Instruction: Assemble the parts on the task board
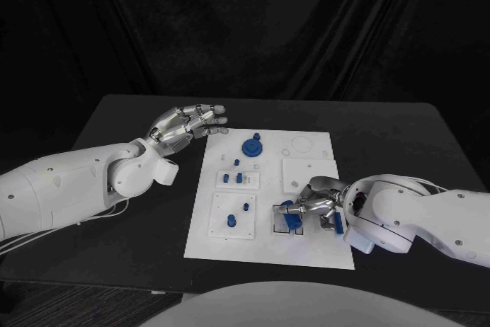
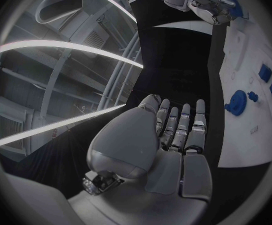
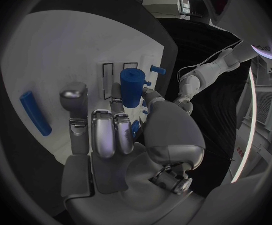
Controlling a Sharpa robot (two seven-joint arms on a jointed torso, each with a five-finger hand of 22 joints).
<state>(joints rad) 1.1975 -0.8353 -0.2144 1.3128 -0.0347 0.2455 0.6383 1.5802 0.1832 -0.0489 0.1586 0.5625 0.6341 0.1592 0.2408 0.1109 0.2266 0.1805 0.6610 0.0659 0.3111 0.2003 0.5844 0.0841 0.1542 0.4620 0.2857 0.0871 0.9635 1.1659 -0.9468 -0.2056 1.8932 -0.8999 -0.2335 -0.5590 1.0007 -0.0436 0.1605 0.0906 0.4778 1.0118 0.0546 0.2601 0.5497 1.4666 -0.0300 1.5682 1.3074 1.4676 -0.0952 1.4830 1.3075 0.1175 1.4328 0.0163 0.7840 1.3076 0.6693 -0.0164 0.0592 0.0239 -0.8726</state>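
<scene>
Fingers of the right hand are curled down over the near right part of the task board, and in the right wrist view they are closed around a blue cylinder, thumb on one side and fingers on the other, holding it on its side just above the white surface. Beside that hand in the head view lies one more blue piece, a long blue bar flat on the board and clear of the fingertips. Over on the other side, the left hand hovers above the black table just off the board's far left corner, holding nothing, fingers extended side by side and slightly bent; the left wrist view shows the same, palm open and fingers straight, lying close to one another. Near it on the far end of the board sits a round blue gear-like part. Toward the middle, small blue pegs stand in a raised white block, and closer in, on the near left block, two more blue pieces rest. The far right of the board carries a faint circular outline and a raised square plate.
</scene>
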